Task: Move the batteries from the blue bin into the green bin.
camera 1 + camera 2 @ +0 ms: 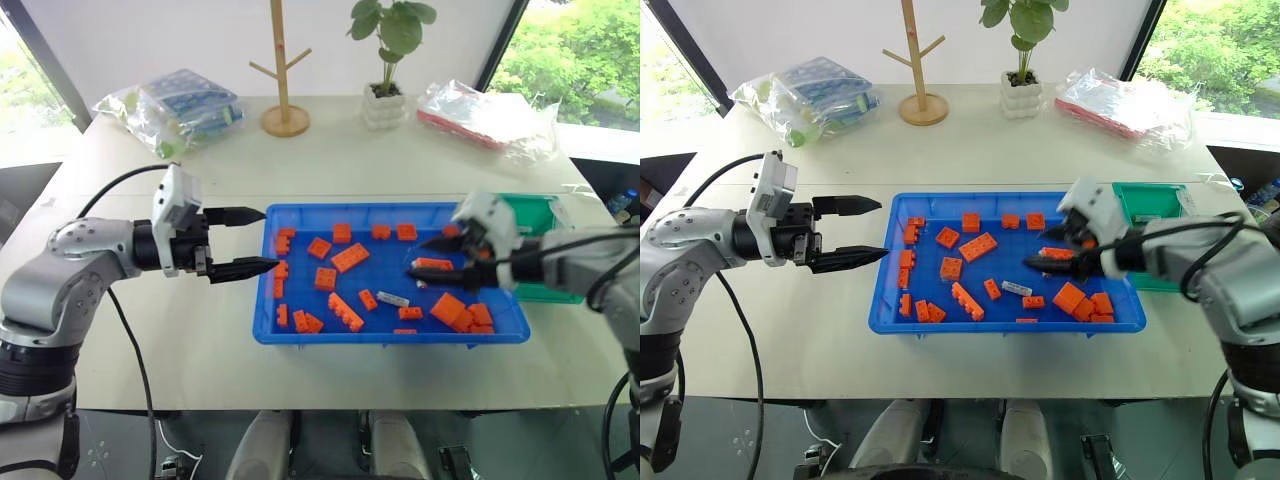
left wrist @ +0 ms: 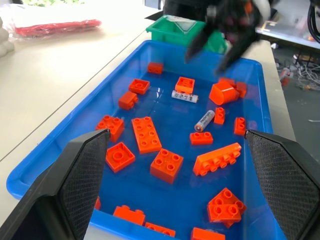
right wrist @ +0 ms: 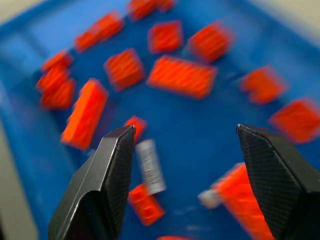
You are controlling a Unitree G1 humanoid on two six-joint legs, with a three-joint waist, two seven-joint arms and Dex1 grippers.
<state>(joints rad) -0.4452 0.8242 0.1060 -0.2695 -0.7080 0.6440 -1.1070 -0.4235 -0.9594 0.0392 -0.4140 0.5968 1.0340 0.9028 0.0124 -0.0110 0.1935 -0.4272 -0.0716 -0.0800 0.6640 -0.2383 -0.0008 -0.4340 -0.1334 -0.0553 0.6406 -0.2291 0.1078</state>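
Note:
The blue bin (image 1: 268, 330) lies in the middle of the white table, strewn with orange bricks (image 1: 349, 257). A silver battery (image 1: 393, 298) lies in its right half. In the left wrist view two batteries (image 2: 184, 96) (image 2: 204, 120) lie among the bricks. The green bin (image 1: 537, 212) stands against the blue bin's right end, partly hidden by my right arm. My right gripper (image 1: 420, 260) hovers open over the blue bin's right part, a battery (image 3: 150, 166) below it. My left gripper (image 1: 266, 239) is open and empty, level, just outside the blue bin's left wall.
At the back of the table stand a wooden peg stand (image 1: 283, 70) and a potted plant (image 1: 385, 95). A plastic bag (image 1: 180, 105) lies at the back left and another (image 1: 490, 115) at the back right. Bare table runs along the front edge.

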